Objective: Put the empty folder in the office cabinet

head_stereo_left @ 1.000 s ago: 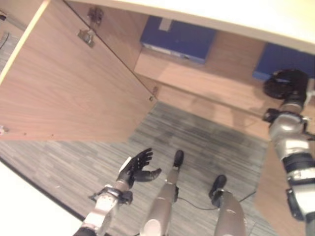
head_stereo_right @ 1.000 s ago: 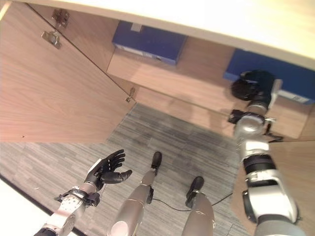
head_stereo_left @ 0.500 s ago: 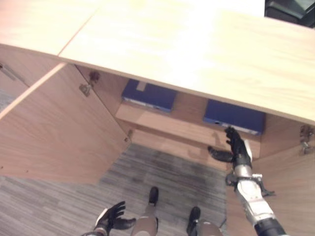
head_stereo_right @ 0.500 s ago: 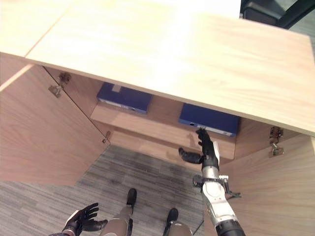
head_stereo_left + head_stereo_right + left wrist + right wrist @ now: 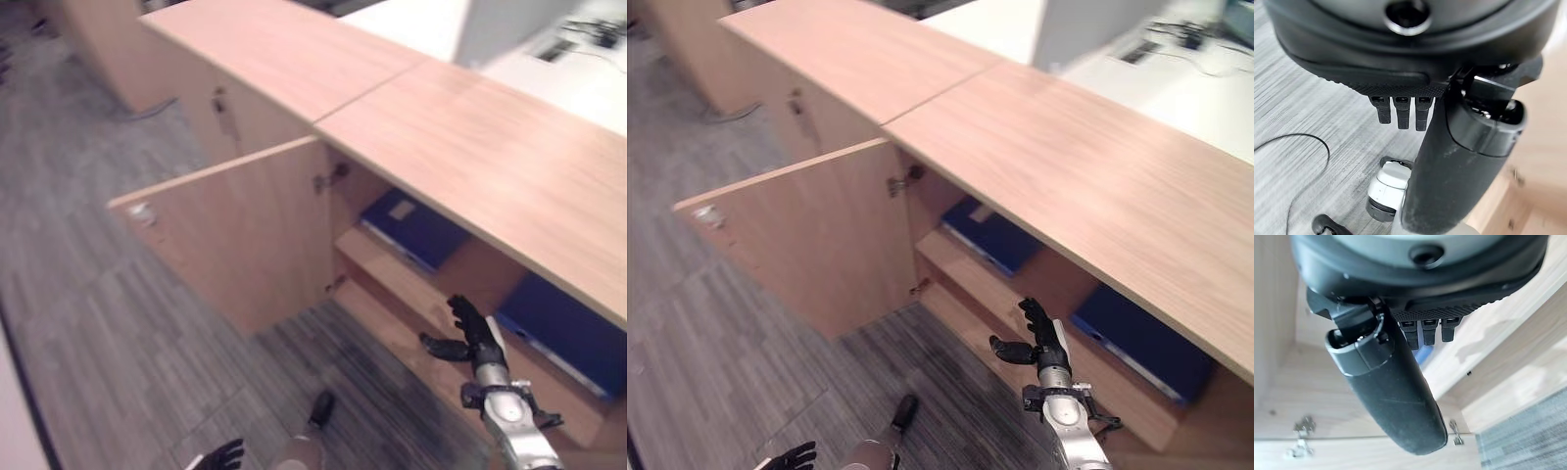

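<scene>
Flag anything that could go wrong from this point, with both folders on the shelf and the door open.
The right hand, open and holding nothing, hangs close in front of the shelf edge; a careless pull-back might clip it. The open cabinet door juts out over the carpet and could be bumped if the robot turns. The right folder seems near the shelf's front, so a knock might shift it.

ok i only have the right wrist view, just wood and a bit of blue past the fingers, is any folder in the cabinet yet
Observer: Yes, two lie on the shelf: a left blue folder and a right blue folder.
Operator: and is my right hand holding one
Observer: No, the right hand is open and empty, in front of the shelf.
Operator: left hand
Observer: The left hand hangs low over the carpet, open, holding nothing.
</scene>
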Motion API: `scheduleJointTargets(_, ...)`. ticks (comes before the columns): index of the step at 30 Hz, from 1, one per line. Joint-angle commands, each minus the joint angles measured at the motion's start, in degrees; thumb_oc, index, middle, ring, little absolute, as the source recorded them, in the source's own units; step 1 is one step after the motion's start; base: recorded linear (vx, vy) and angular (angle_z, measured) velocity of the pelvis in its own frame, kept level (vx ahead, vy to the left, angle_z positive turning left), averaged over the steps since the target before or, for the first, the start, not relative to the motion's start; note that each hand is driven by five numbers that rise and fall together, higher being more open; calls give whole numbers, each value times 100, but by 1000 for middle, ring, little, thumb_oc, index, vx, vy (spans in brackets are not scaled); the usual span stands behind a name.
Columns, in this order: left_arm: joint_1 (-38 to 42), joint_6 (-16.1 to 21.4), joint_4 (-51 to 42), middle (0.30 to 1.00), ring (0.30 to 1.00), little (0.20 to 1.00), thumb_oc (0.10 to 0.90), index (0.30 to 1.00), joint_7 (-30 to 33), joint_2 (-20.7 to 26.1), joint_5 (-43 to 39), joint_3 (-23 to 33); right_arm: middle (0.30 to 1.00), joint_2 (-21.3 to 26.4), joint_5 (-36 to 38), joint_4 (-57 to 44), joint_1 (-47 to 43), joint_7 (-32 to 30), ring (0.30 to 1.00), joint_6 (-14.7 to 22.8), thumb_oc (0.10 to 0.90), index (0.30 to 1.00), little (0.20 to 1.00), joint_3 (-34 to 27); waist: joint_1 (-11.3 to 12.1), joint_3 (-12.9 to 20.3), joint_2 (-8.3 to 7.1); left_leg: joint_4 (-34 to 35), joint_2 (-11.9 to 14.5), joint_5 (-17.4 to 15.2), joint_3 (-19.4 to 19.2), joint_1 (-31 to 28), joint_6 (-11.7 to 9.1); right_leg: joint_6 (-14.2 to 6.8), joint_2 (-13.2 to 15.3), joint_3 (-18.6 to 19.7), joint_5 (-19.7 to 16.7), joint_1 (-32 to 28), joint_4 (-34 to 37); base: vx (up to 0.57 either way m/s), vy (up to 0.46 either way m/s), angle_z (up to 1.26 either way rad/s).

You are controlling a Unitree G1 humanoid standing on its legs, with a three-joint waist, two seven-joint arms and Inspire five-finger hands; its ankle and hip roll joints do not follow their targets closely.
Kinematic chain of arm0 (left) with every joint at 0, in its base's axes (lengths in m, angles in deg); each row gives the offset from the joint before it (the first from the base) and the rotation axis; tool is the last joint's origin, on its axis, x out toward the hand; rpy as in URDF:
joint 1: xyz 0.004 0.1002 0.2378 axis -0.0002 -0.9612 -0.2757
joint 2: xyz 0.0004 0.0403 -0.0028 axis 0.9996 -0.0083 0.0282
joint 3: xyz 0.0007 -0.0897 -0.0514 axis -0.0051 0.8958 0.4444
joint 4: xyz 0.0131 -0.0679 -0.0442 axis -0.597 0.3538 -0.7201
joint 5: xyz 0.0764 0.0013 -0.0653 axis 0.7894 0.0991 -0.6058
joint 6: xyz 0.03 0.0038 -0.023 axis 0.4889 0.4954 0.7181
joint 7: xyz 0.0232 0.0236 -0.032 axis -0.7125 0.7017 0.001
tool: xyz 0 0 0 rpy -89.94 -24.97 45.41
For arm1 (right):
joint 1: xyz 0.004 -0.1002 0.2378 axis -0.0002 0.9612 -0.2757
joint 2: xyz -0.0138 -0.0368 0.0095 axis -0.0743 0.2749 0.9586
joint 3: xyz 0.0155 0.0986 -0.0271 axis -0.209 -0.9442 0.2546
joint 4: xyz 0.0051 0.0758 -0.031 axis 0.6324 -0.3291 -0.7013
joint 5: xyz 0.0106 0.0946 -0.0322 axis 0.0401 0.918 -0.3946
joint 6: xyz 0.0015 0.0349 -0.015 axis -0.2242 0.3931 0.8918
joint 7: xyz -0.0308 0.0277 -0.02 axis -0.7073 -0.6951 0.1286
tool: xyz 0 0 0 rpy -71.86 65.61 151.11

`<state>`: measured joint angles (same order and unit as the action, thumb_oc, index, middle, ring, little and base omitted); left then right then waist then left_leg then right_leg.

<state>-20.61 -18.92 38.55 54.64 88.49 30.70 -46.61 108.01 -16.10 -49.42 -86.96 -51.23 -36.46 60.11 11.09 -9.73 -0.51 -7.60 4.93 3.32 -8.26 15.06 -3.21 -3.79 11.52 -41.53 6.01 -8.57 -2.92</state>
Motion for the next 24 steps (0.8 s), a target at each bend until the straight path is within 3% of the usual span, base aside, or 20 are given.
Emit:
scheduleJointTargets(1, 203, 362, -587, 900, 900, 900, 800, 900, -170, 617, -493, 389, 900, 280, 0, -435, -261, -72, 900, 297, 800, 900, 900, -224, -200, -43, -15, -6, 380, -337, 163, -845, -389, -494, 161, 575, -193, 460, -325, 108, 172, 22)
scheduleJointTargets(2, 1196, 332, -1469, 900, 900, 900, 800, 900, 484, 180, -522, -173, 900, 27, -77, -377, -298, -135, 900, 180, 800, 900, 900, 31, -372, 83, -61, 147, 350, -381, 66, -943, -383, -526, 165, 620, -236, 451, -331, 190, 146, 40)
scheduleJointTargets(4, 2107, 211, -655, 900, 900, 900, 800, 900, 1292, -280, -182, 20, 900, -120, -3, -96, -468, -89, 900, 36, 800, 900, 900, 353, -559, 234, -153, 232, 293, -432, -50, -1078, -313, -550, 201, 732, -256, 362, -359, 213, 164, 52)
scheduleJointTargets(5, 1793, 214, -319, 900, 900, 900, 800, 900, 1168, -140, -181, 169, 900, -121, -48, -79, -393, -72, 900, 33, 800, 900, 900, 311, -558, 267, -168, 262, 245, -477, -99, -1149, -260, -569, 260, 765, -243, 319, -449, 143, 205, 10)
scheduleJointTargets(6, 1437, 335, -1050, 900, 900, 900, 800, 900, 1077, -14, -491, 307, 900, -38, -160, -76, -326, -113, 900, 15, 800, 900, 900, 197, -468, 280, -175, 284, 173, -532, -78, -1180, -187, -610, 373, 722, -248, 321, -664, 81, 143, -20)
scheduleJointTargets(7, 1432, 332, -1056, 900, 900, 900, 800, 900, 1077, -12, -491, 309, 900, -39, -161, -77, -324, -113, 900, 15, 800, 900, 900, 199, -469, 284, -178, 285, 171, -532, -79, -1179, -186, -611, 376, 723, -246, 324, -668, 86, 192, -32)
scheduleJointTargets(8, 1066, 364, -1681, 900, 900, 900, 800, 900, 991, 53, -523, 386, 900, -42, -250, 23, -320, -151, 900, -42, 800, 900, 900, 142, -390, 250, -157, 338, 52, -620, -51, -1284, -26, -726, 653, 724, -396, 465, -1258, 71, 152, -7)
scheduleJointTargets(9, 1055, 362, -1706, 900, 900, 900, 800, 900, 1007, 92, -485, 424, 900, -100, -258, 47, -314, -137, 900, -59, 800, 900, 900, 119, -416, 195, -162, 368, 2, -629, -22, -1348, 25, -855, 777, 880, -630, 612, -1559, 70, 152, 12)
scheduleJointTargets(10, 1055, 362, -1706, 900, 900, 900, 800, 900, 1007, 93, -485, 424, 900, -101, -258, 48, -314, -137, 900, -59, 800, 900, 900, 119, -414, 196, -165, 369, -1, -629, -25, -1348, 26, -856, 781, 884, -628, 616, -1564, 23, 53, 35)
scheduleJointTargets(11, 1100, 372, -1665, 900, 900, 900, 800, 900, 1051, 115, -435, 440, 900, -177, -253, 31, -290, -130, 900, -61, 800, 900, 900, 101, -477, 148, -138, 424, -8, -567, 69, -1364, 51, -940, 783, 1174, -800, 788, -1740, 33, 21, 37)
scheduleJointTargets(12, 1236, 440, -1604, 900, 900, 900, 800, 900, 1112, 124, -335, 361, 900, -257, -182, 35, -195, -137, 900, -23, 800, 900, 900, 89, -596, 152, -90, 656, -39, -480, 332, -1414, 33, -951, 499, 1930, -601, 985, -1618, 80, 28, 51)
scheduleJointTargets(14, 1381, 482, -1672, 900, 900, 900, 800, 900, 1160, 139, -236, 208, 900, -243, -107, 88, -77, -173, 900, 8, 800, 900, 900, 85, -754, 171, -36, 871, -105, -374, 750, -1458, -12, -811, 73, 2644, -173, 1077, -1236, 132, -27, 64)
scheduleJointTargets(15, 1477, 516, -1767, 900, 900, 900, 800, 900, 1233, 159, -140, 134, 900, -195, -83, 47, -7, -171, 900, 25, 800, 900, 900, 114, -841, 161, -74, 967, -205, -324, 986, -1456, -47, -742, -89, 2994, -183, 1026, -673, 98, -53, 128)
scheduleJointTargets(20, 1454, 542, -1930, 900, 900, 900, 800, 900, 1240, 42, -42, 131, 900, -260, -4, 336, 139, -81, 900, 12, 800, 900, 900, 108, -850, 355, -113, 1129, -244, -346, 1133, -1607, -83, -734, -161, 3031, -399, 530, 117, 87, -82, 111)
scheduleJointTargets(24, 1325, 535, -2112, 900, 900, 900, 800, 900, 1214, -34, -135, 203, 900, -248, -58, 334, 251, -42, 900, 10, 800, 900, 900, 140, -827, 408, -103, 1150, -210, -363, 1164, -1716, -102, -711, -169, 2995, -443, 319, 348, 63, -46, 8)
